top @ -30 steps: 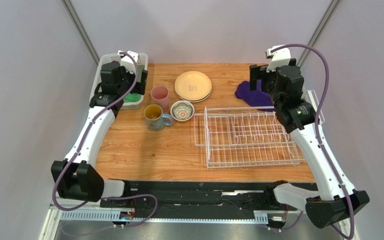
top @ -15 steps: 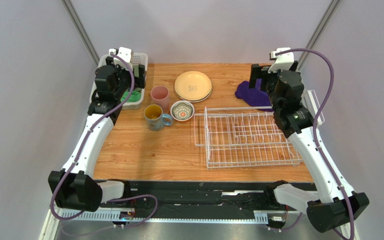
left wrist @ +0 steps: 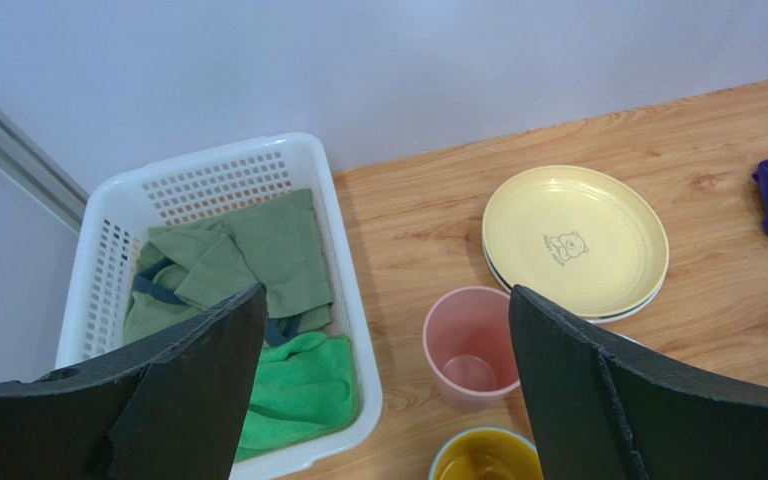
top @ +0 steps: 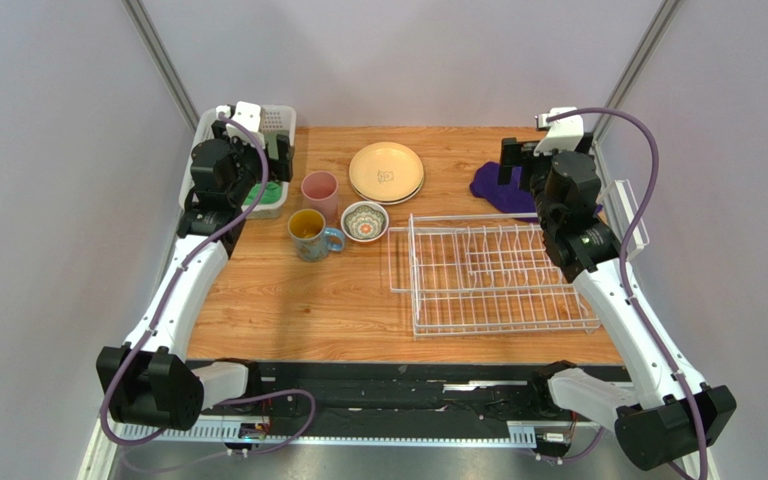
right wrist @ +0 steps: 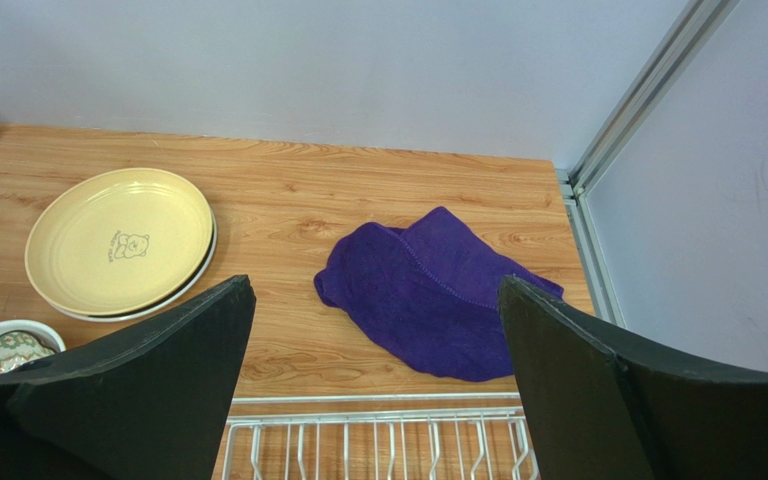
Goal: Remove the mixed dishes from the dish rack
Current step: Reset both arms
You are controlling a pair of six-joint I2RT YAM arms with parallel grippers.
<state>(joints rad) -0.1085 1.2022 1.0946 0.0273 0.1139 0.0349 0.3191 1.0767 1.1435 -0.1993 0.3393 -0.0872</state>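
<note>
**Status of the fingers.** The left fingers (left wrist: 193, 400) stand wide apart and hold nothing. The right fingers (right wrist: 588, 400) also stand wide apart and hold nothing. Both hang above the far part of the tabletop (top: 298, 300), clear of every dish.

**Location of the task items.** The rack (top: 493, 275) lies right of centre in the overhead view. Its long axis runs left to right across the frame. No dish shows between its tines. The dishes stand on the tabletop, left of the rack:
- the plates (top: 386, 172), stacked, at upper centre, well apart from the rack;
- the pink cup (top: 319, 193), upright, just left of the plates;
- the mug (top: 310, 234), upright, just below the cup;
- the bowl (top: 365, 221), just beside the mug and near the upper-left corner of the rack.

**Governing relation.** The rack lies below the right fingers in the overhead view, so the right arm is the nearer one to it. The cup and mug lie below and right of the left fingers, nearer to the left arm.

**Assessment.** Judge the unloading as complete, since the rack appears bare. Confirm this before you order any further reach.

**Other items.** A purple cloth (right wrist: 438, 290) lies above the rack's upper-right corner. A white basket (left wrist: 208, 175) of green cloths (left wrist: 258, 250) sits at upper left.
</note>
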